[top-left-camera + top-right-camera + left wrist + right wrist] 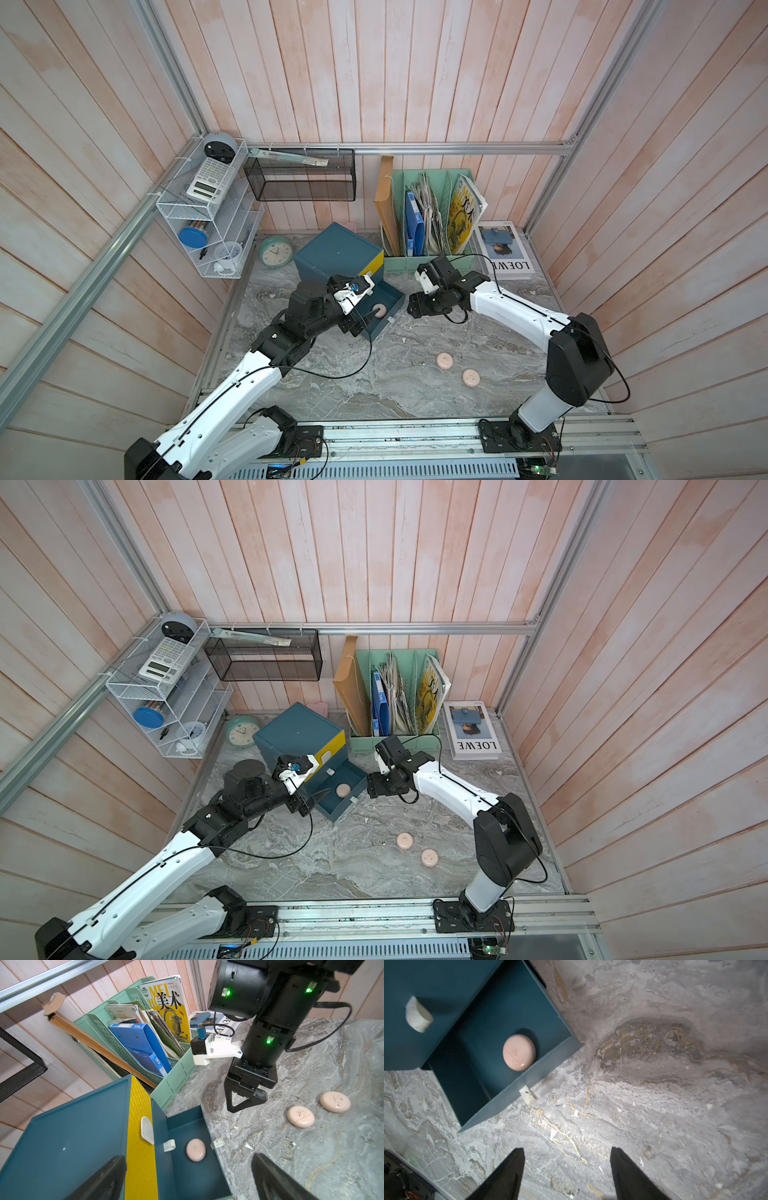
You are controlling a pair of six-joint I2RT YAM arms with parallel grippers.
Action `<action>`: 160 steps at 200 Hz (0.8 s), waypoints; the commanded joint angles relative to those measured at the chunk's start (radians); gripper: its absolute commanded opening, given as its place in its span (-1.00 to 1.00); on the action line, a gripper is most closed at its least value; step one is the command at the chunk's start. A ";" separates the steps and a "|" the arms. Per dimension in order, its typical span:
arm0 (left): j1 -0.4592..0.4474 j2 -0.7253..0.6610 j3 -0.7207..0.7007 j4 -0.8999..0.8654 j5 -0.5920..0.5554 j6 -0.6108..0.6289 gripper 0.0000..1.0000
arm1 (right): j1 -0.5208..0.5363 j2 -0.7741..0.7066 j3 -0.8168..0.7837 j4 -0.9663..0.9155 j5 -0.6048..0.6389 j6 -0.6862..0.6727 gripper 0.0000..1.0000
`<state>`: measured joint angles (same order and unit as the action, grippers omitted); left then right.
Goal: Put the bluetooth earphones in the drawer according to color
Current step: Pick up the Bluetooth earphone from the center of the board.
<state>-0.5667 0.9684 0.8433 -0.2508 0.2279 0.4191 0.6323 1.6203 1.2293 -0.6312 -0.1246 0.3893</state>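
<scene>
Right pincer (566, 1148) hangs spread beside drawer (550, 1060) holding pink earphone case (519, 1052).

Left gripper (360, 324) reaching forward and angled downward, jaws spread wide; right gripper (566, 1150) angled steeply downward, jaws parted; both arms bent at the elbow.

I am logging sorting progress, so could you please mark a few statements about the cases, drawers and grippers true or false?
A pale pink case lies in the open teal drawer. True.
Three pink cases lie on the table. False: only two table cases lie there.
The right gripper holds a case. False: its jaws stand open, empty.
The yellow-fronted drawer is shut. True.
The left gripper is open. True.
</scene>
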 commanded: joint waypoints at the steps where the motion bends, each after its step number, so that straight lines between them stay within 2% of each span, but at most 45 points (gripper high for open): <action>1: -0.014 -0.003 0.017 -0.019 0.001 0.008 1.00 | -0.010 -0.065 -0.034 -0.091 0.075 0.001 0.46; 40: -0.032 0.026 0.018 -0.010 0.017 0.000 1.00 | -0.036 -0.131 -0.134 -0.169 0.100 0.034 0.48; 98: -0.133 0.065 0.017 -0.025 -0.015 0.020 1.00 | -0.078 -0.251 -0.349 -0.209 0.100 0.150 0.49; 160: -0.220 0.104 0.013 -0.024 -0.025 0.024 1.00 | -0.096 -0.338 -0.459 -0.263 0.087 0.224 0.51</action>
<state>-0.7563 1.0565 0.8433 -0.2707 0.2161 0.4271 0.5449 1.3148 0.8021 -0.8417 -0.0418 0.5648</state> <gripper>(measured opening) 0.999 0.752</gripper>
